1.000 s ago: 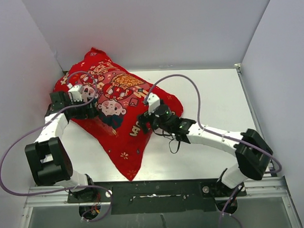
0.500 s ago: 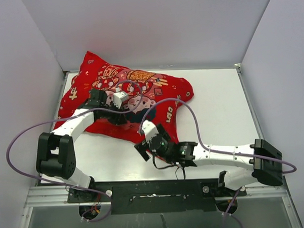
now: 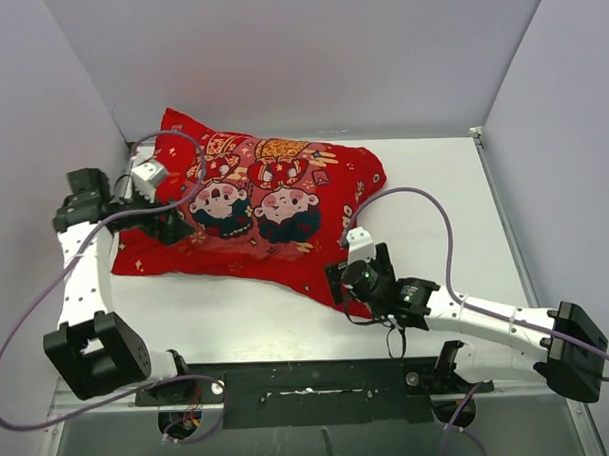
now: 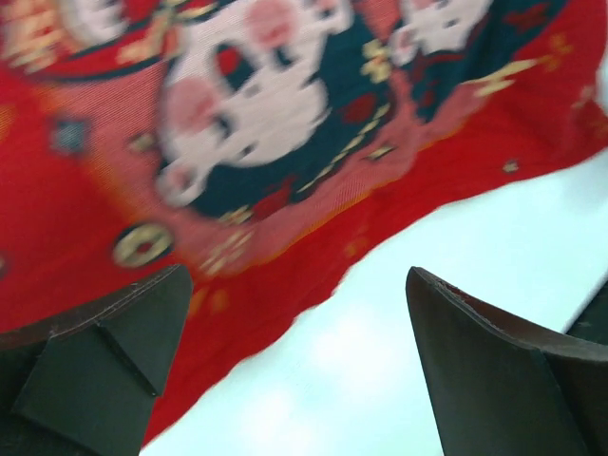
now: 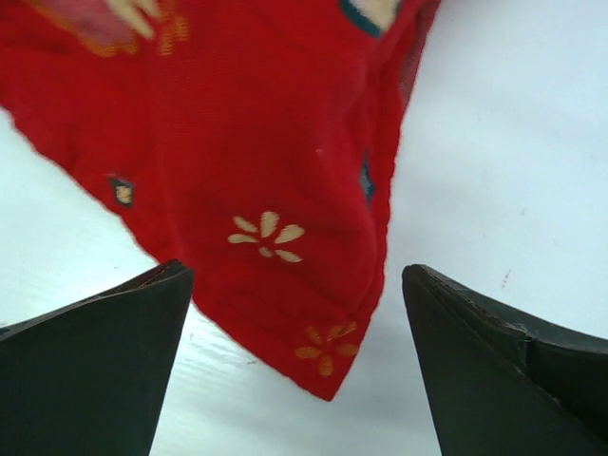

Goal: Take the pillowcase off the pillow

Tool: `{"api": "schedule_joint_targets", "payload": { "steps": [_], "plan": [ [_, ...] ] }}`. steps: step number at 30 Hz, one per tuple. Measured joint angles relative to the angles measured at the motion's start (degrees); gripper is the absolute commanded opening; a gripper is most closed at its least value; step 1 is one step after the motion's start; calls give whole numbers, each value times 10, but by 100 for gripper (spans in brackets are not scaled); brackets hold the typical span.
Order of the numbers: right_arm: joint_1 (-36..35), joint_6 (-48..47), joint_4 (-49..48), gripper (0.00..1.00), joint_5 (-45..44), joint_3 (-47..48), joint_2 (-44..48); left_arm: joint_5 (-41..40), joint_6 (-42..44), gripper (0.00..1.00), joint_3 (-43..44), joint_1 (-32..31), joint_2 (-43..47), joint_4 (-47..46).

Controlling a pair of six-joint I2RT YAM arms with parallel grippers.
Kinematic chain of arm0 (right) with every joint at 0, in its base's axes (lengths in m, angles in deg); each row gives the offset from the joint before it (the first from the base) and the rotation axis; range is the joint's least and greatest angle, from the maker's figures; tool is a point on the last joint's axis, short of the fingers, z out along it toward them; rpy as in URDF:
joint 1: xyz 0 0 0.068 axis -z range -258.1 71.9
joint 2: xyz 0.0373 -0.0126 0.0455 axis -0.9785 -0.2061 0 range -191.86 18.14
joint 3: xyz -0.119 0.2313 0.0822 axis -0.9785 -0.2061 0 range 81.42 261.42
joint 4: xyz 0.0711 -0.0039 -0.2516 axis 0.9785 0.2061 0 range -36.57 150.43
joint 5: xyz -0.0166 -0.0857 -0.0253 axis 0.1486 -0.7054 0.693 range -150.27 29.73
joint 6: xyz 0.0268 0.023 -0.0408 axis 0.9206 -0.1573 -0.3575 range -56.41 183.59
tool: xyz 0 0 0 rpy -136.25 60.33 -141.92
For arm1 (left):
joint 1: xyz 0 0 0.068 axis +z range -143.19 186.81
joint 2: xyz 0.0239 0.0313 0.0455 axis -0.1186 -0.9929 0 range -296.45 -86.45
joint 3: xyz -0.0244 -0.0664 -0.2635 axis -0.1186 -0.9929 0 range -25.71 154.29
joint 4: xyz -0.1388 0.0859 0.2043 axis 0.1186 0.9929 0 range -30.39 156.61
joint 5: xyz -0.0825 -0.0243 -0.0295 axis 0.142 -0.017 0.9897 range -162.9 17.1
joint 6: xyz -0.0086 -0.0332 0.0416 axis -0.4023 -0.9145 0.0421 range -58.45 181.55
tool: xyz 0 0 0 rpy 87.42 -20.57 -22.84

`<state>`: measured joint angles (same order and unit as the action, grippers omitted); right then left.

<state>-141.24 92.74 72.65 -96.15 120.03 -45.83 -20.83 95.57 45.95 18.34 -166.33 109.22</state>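
Top external view: the pillowcase (image 3: pixel 254 215) lies printed side up, the two cartoon children facing us, and it looks plump through the middle. We judge the pillow is fully inside it, since no white shows anywhere. We cannot tell which edge holds the opening.

At the pillowcase's near right corner the cloth tapers to a thin, flat point (image 5: pixel 328 385) that looks like empty fabric. The right gripper (image 5: pixel 294 285) hangs just above that point with its jaws spread wide on either side, holding nothing. At the pillowcase's left end the left gripper (image 4: pixel 294 318) is also spread and empty. Its fingers (image 4: pixel 104 342) straddle the near edge, with red cloth under one and bare table (image 3: pixel 434 203) beside the pillowcase under the other.

We take the step in hand to be getting a first hold, so nothing is off yet. To do it well, we would:
- lower the right jaws over the flat corner and pinch cloth only, as deep as the slack allows, so the grip does not slip off the tip;
- have the left jaws bite through the cloth into the stuffing at the left end, pinning the pillow;
- pull the corner away from the pinned end, low along the table.

If the opening proves to be elsewhere, this pull will only drag everything, and we should regrip.
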Motion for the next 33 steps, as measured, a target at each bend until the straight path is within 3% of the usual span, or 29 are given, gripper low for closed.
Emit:
{"api": "schedule_joint_targets", "payload": {
  "steps": [5, 11, 15, 23, 29, 33],
  "plan": [
    [95, -11, -19, 98, 93, -25, -3, -8, 146, 98, 16, 147, 13, 75],
    [184, -17, -71, 98, 210, -58, -47, -33, 234, 98, 40, 236, -160, 96],
    [196, -17, -103, 98, 252, -58, -86, -49, 232, 98, 39, 245, -238, 67],
    [192, -17, -151, 99, 274, -51, -158, -85, 181, 98, 34, 226, -289, -62],
    [188, -13, -180, 82, 264, -38, -186, -111, 173, 97, 29, 221, -334, -127],
    [188, -1, -188, 65, 256, -39, -189, -110, 191, 72, 26, 221, -334, -132]
  ]
}}
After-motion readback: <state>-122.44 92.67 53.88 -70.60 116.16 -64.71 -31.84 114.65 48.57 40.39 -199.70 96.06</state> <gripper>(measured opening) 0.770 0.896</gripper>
